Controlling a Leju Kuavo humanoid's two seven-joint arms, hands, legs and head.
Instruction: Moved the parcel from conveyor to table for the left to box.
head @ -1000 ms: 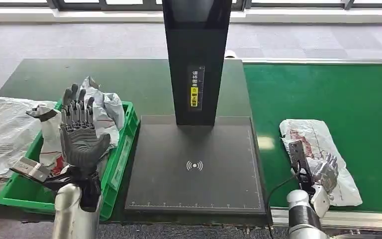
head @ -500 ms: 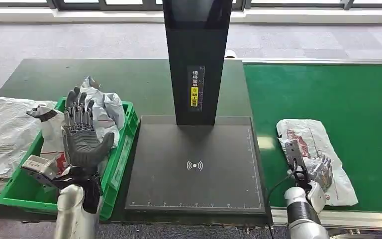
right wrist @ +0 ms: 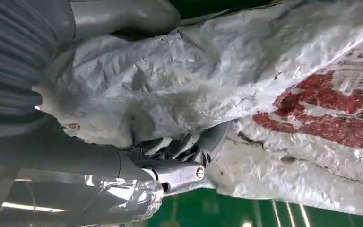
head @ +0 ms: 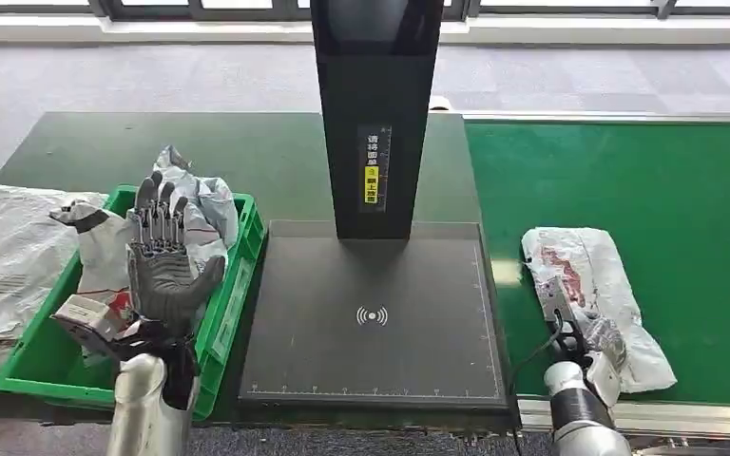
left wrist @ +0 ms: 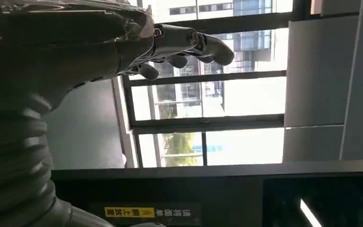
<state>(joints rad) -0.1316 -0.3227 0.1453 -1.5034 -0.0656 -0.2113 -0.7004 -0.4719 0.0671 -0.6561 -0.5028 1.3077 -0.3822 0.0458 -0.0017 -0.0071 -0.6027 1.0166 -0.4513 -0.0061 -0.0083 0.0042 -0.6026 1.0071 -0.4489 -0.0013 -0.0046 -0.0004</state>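
Right hand (head: 601, 340) clamped on the near end of the parcel (head: 594, 299), lying on the green conveyor (head: 627, 180). Left hand (head: 163, 261) raised, spread, empty, above the green bin (head: 238, 285). Grasp step, seemingly; next, lift and carry left onto the dark table (head: 371, 313).

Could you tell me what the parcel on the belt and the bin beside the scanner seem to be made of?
The parcel looks like thin, glossy plastic film, white with red print; it creases and wrinkles. The bin looks like rigid moulded green plastic, with straight walls and a smooth sheen.
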